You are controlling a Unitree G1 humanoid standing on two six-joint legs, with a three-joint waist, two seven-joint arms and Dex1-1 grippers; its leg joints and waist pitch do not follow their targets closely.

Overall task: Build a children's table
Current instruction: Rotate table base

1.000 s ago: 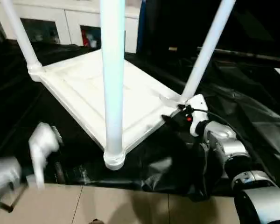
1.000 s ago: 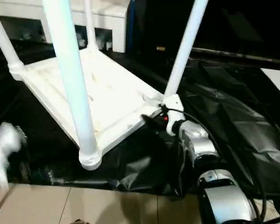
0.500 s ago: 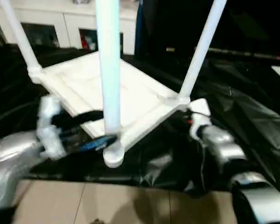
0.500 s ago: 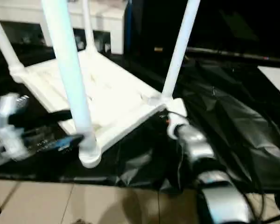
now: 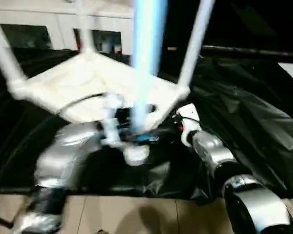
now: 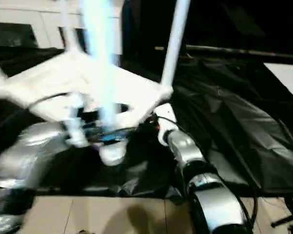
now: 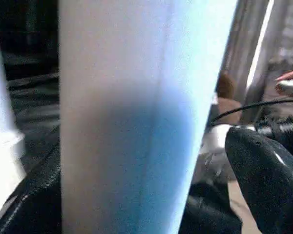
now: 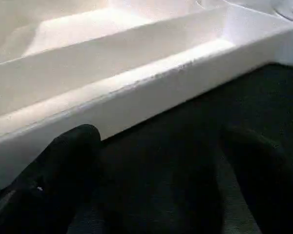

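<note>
On black plastic sheeting (image 5: 244, 117) lies the upturned white plastic ribbed tabletop (image 5: 83, 85), legs upward. Left gripper (image 7: 151, 195), fingers spread, straddles the nearest long white round leg (image 5: 146, 53); right gripper (image 8: 161, 180), fingers spread, sits beside the tabletop's edge.

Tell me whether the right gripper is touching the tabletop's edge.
Apart. In the right wrist view, the right gripper is open, and dark cloth shows between its fingertips.
</note>
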